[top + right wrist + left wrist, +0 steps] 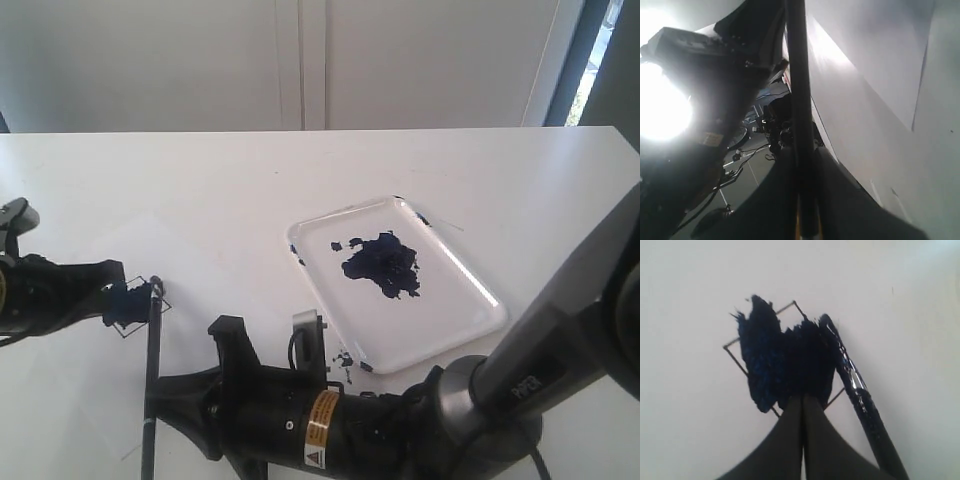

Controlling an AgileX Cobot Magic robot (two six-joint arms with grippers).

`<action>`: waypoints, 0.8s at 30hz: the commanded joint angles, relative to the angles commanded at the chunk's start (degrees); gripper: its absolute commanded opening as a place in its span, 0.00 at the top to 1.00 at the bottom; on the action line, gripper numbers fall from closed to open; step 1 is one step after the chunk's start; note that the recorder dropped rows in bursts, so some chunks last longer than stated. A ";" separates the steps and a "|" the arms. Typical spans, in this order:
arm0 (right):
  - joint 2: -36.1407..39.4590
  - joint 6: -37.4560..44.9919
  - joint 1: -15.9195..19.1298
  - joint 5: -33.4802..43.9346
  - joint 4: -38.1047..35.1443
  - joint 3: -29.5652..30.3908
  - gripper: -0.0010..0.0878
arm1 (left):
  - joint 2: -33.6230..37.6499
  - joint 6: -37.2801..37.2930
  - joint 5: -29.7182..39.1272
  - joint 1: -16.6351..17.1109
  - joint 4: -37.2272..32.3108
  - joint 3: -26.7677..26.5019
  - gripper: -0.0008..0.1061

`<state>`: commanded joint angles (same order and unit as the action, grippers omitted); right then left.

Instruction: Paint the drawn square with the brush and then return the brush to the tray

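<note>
**Brush tip at the painted square, handle in the right fingers**

The left fingers (782, 440) are pressed flat together with nothing between them, and their tips are high above the table, only overlapping the near edge of the drawn square (765, 355) in the left wrist view. The square is a small tilted outline of thin black lines. A ragged blue-black blotch fills most of it and spills past the line along several sides, with white left bare at the corners.

Just beside the blotch is the tip of the brush (856, 385). It has dark wet bristles at the square's edge, then a silver ferrule smeared with paint, then a long black stick handle. The right fingers (835, 200) appear clamped on that handle, though glare washes out much of the right wrist view. The stick runs straight between them.

On the white table (200, 190), the tray (450, 300) lies well apart to the right. It is glossy white with rounded corners, and a blue-black paint puddle (383, 265) sits in its middle.

The right arm (270, 415) carries a yellow-orange label (322, 412) whose print is too small to read. White lettering (527, 385) on the grey link behind looks like "PiPER".
</note>
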<state>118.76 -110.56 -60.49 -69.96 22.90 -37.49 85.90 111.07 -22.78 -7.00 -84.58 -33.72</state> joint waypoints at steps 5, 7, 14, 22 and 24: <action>-1.65 0.00 -0.13 0.00 1.46 0.34 0.99 | -3.97 9.99 0.51 0.00 -7.91 0.00 0.99; -3.03 1.05 -0.25 0.00 1.73 0.74 0.99 | -3.88 9.99 0.41 0.00 -7.92 0.26 0.99; -9.07 0.98 -1.10 0.00 4.75 1.01 0.99 | -3.55 9.99 7.56 0.00 -7.58 3.66 0.99; -11.99 0.98 -6.44 8.74 4.80 1.01 0.99 | -1.49 9.99 10.93 0.00 -5.42 4.03 0.99; -11.99 0.98 -7.09 8.74 3.70 1.58 0.99 | -0.54 9.99 10.92 0.00 -5.42 4.03 0.99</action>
<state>106.77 -109.58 -67.58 -61.22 26.60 -35.91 85.36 121.06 -11.85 -7.00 -90.00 -29.68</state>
